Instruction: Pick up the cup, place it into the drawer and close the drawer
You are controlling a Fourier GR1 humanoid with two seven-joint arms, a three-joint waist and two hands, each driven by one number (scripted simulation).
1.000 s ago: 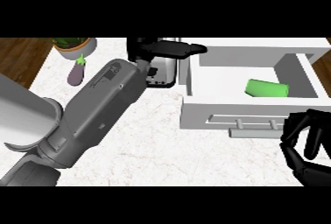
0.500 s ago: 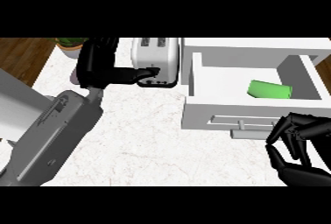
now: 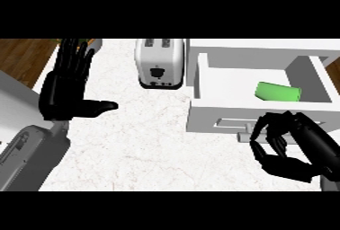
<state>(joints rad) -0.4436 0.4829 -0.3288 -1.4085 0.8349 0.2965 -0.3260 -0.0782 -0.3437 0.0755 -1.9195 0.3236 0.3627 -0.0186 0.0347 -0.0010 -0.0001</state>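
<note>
Head view, single entry.

Support: white marble-patterned desk [image 3: 146, 143], brown wood floor showing at 10 o'clock.

Item 1: white box-shaped drawer [image 3: 199, 76], pulled open at 2 o'clock, its handle on the front face towards 4 o'clock.

Item 2: green cylindrical cup [image 3: 277, 92], lying on its side on the drawer floor near the right wall. Judged: the placing step is done and only the closing remains.

Item 3: silver two-slot toaster [image 3: 159, 63] at 12 o'clock, just beside the drawer's left wall, not part of the task.

Item 4: right hand [image 3: 285, 146] at 4 o'clock, fingers curled, clasping nothing, just in front of the drawer face by the handle; likely posted there to push the drawer home.

Item 5: left hand [image 3: 66, 90] at 9 o'clock, fingers straight, thumb out, still moving away to the left, well apart from the drawer.
</note>
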